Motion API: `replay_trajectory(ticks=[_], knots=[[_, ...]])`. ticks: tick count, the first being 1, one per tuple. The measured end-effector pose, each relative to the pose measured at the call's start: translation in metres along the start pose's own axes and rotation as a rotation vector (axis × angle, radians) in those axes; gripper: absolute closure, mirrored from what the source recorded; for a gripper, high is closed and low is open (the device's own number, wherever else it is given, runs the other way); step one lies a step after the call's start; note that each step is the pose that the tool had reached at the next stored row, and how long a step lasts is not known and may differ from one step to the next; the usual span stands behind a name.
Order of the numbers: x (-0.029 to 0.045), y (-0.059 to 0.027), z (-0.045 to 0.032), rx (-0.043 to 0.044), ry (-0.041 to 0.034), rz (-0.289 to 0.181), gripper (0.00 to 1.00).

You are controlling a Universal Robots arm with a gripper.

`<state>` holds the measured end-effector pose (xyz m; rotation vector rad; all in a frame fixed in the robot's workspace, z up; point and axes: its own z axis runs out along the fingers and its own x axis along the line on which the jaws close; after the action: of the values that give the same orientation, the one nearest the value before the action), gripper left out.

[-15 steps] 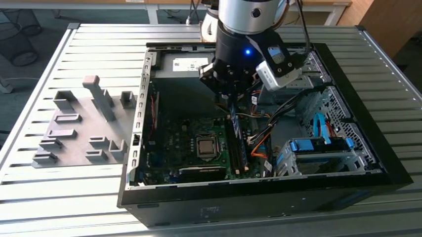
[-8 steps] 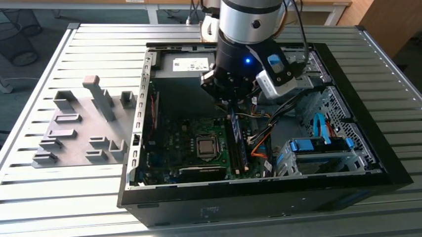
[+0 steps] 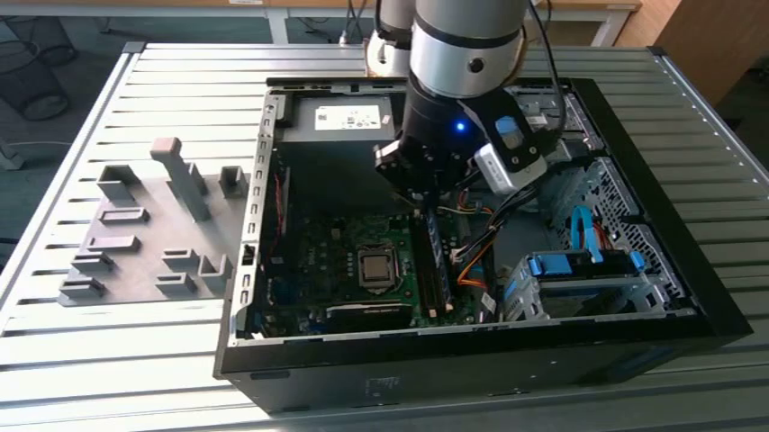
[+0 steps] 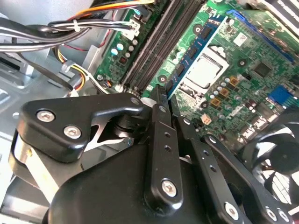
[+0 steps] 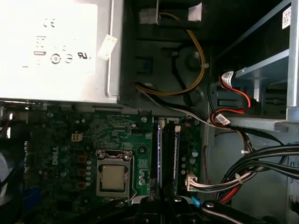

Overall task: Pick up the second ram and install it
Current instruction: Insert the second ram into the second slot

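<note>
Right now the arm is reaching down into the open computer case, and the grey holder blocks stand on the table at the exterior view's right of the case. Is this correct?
Not quite. The arm does reach into the open computer case, but the exterior view shows the grey holder blocks on the table at that view's left of the case, not its right.

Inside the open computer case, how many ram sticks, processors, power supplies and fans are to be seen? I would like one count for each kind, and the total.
ram sticks: 2
processor: 1
power supply: 1
fan: 1
Total: 5
</note>
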<state>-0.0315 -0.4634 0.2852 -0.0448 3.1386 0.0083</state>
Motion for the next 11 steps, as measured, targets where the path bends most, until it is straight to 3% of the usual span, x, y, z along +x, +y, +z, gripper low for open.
replay_trajectory(ticks=[11], knots=[[0.0001,-0.0074,0.0196,0.0001,-0.0002,0.036,0.86]])
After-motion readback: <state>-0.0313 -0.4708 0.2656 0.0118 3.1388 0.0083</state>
